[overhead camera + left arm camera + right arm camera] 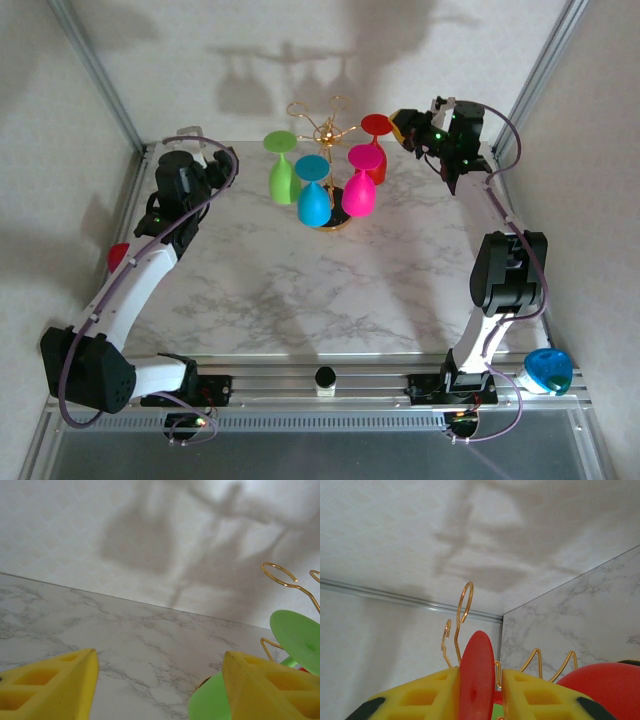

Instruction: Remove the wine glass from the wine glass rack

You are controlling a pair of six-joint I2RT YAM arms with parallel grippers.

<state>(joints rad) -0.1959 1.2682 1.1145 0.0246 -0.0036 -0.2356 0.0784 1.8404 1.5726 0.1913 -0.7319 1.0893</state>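
At left, our left gripper (160, 695) hangs with jaws apart, empty, near the green glass (283, 178). Mid-frame the wine glass rack (318, 122) stands on the marble table (300, 300). At upper right our right gripper (477, 690) holds its part-open jaws around the foot of the red wine glass (477, 655), which hangs inverted on the rack. A crooked pull could, we judge, snag the wire, tip the rack or knock the pink glass (360, 190). White walls (300, 50) close in.

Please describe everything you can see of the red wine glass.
The red wine glass looks like matte opaque plastic. It hangs upside down on the gold rack, at the rack's right side, its round foot up and bowl down, partly behind the pink glass. The right gripper has the foot's rim between its yellow fingers, not yet closed on it.
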